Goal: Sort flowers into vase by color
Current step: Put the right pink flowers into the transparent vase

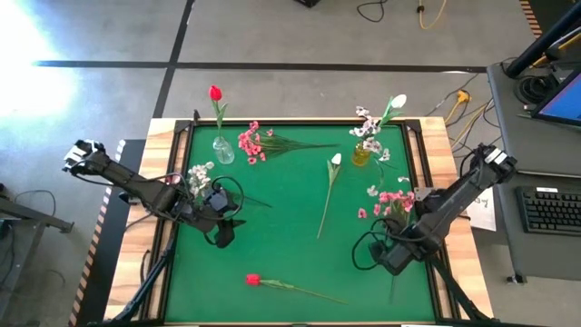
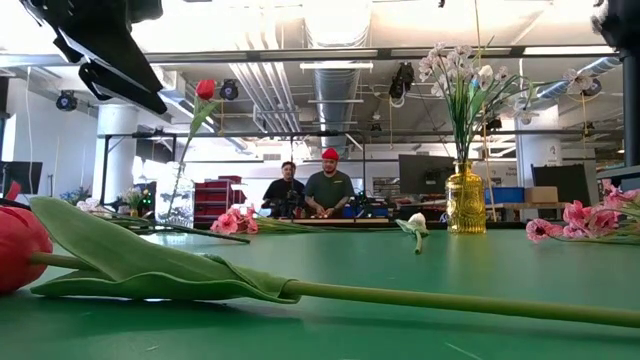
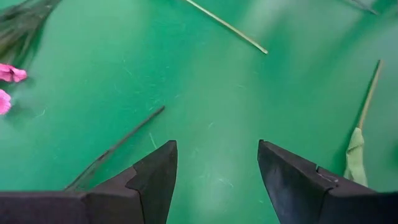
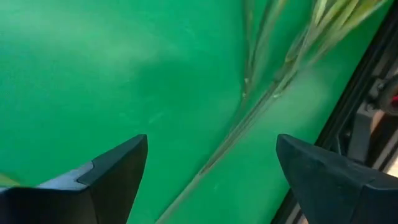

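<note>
Two open grippers (image 1: 225, 238) (image 1: 386, 259) near mat edges (image 1: 300, 125)

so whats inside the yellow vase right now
The yellow vase holds white flowers: small blossom sprays and a white tulip bud, with green stems and leaves rising from its neck. How far the stems go down inside is hidden by the vase wall.

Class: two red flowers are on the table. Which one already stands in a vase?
The red flower upright in the clear vase; the other red one lies flat.
</note>
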